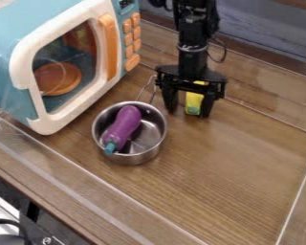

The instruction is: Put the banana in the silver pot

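The yellow banana (194, 100) lies on the wooden table right of the toy microwave. My gripper (191, 101) points straight down over it, open, one black finger on each side of the fruit; the jaws stand wide and have not closed on it. The silver pot (130, 133) sits in front and to the left, near the microwave's door, with a purple toy eggplant (121, 126) lying inside. Its thin wire handle (148, 91) sticks up toward the gripper.
A teal and cream toy microwave (60, 53) with an orange dish behind its door fills the left back. Clear acrylic walls (66, 182) ring the table at the front and the left. Bare wood (232, 172) spreads to the right and front.
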